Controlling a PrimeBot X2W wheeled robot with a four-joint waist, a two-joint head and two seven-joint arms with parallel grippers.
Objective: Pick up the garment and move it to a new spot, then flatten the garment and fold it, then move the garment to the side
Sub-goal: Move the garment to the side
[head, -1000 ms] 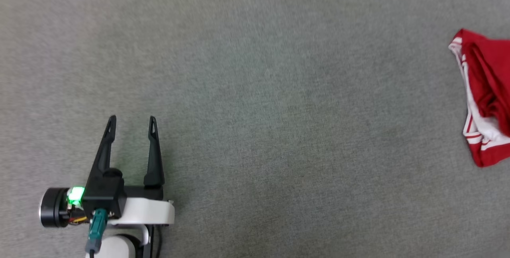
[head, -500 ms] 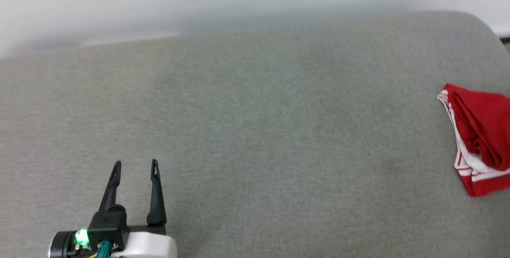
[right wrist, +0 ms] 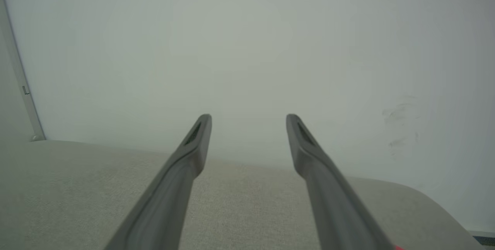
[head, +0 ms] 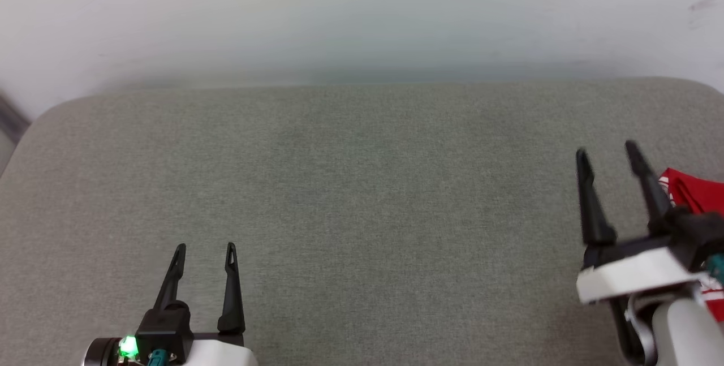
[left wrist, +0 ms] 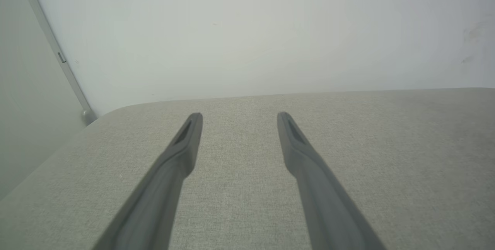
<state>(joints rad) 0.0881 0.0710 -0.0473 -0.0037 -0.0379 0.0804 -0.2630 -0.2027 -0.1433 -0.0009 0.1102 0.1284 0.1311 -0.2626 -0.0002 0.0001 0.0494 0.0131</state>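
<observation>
We are seeing a grey pad lying across the lower frame, a white wall standing along the top.

There are two end effectors, the left end effector and the right end effector, and each has two long dark fingers, four fingers in all. One garment, red with white trim, is in sight on one desk, a single padded top covered in grey fabric, with two rounded far corners in the head view. Behind it stands one pale wall; one green light glows at the left wrist, and there are two teal plugs, one at each wrist
</observation>
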